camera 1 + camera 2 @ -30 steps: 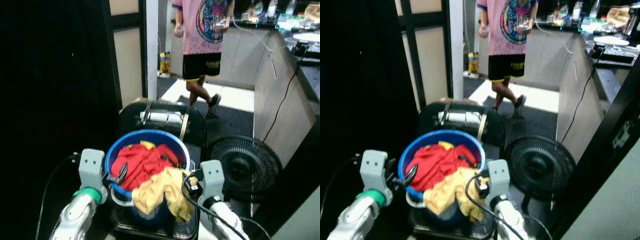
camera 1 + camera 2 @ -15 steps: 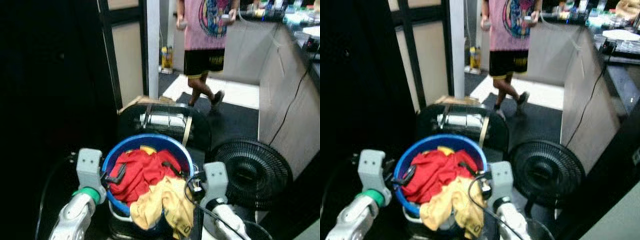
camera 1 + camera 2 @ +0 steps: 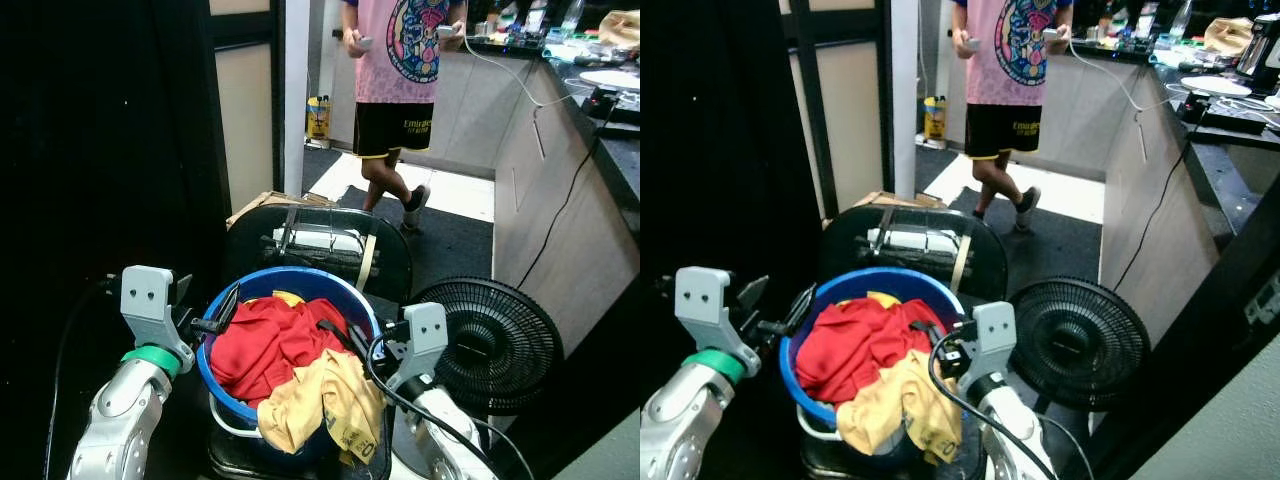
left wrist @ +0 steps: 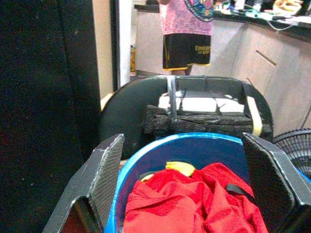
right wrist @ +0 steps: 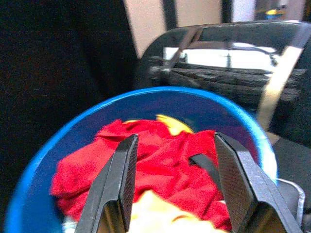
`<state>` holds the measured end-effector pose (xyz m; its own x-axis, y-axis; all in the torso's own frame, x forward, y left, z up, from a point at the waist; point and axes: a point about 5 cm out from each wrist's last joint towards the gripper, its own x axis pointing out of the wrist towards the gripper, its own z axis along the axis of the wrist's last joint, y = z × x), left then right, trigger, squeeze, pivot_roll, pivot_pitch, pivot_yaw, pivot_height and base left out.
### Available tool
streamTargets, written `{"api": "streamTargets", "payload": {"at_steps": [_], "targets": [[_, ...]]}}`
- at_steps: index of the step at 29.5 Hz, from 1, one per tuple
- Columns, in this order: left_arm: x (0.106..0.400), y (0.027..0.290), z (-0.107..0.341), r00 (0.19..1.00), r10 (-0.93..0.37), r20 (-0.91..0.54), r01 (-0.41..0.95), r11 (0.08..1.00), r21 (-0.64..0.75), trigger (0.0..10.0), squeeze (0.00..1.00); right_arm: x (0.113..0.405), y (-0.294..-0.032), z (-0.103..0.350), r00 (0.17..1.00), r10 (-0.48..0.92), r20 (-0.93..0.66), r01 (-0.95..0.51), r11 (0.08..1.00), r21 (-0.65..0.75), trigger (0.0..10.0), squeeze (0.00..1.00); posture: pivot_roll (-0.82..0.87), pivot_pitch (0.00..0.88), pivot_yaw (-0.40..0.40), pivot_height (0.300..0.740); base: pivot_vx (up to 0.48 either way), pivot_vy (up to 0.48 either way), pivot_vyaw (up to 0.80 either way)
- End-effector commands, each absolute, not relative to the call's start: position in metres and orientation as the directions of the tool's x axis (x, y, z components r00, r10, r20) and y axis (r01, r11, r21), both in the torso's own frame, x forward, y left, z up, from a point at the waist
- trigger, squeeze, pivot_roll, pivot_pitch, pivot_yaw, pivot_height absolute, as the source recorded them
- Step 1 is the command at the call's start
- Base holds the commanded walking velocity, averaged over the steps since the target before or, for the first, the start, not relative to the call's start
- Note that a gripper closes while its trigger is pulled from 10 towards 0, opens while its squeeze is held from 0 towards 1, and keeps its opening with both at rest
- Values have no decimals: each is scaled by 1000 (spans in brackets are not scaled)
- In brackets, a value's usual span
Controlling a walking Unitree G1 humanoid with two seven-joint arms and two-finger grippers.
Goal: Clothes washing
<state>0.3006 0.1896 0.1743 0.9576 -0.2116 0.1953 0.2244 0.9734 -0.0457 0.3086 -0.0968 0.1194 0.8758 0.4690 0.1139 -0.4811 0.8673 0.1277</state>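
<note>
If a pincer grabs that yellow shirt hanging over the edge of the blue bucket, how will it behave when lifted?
The yellow shirt looks limp: it drapes over the blue bucket's rim, so it would probably sag and trail when lifted. It seems light, being thin folded cloth. It overlaps the red garment, so that may drag along with it.

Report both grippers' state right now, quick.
Left gripper: open, empty, fingers spread at the blue bucket's left rim.
Right gripper: open, empty, over the red clothes at the bucket's right side.
</note>
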Motion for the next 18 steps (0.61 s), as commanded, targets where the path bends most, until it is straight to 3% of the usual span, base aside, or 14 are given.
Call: {"api": "streamTargets", "payload": {"at_steps": [1, 2, 11, 18], "targets": [[297, 188, 171, 954, -246, 172, 254, 967, -22, 10000, 0, 303, -91, 118, 827, 554, 92, -562, 820, 113, 10000, 706, 18, 4, 0, 740, 0, 0, 0], [294, 187, 169, 951, -264, 159, 268, 963, -1, 10000, 0, 301, -90, 116, 811, 580, 76, -585, 804, 104, 10000, 1000, 17, 6, -4, 740, 0, 0, 0], [289, 182, 162, 947, -298, 118, 298, 954, 22, 10000, 0, 300, -96, 100, 828, 561, -23, -556, 825, 99, 10000, 1000, 16, 16, -18, 740, 0, 0, 0], [288, 180, 157, 953, -285, 100, 289, 957, -25, 10000, 0, 303, -111, 91, 894, 440, -88, -416, 887, 201, 10000, 1000, 9, 18, -21, 740, 0, 0, 0]]}}
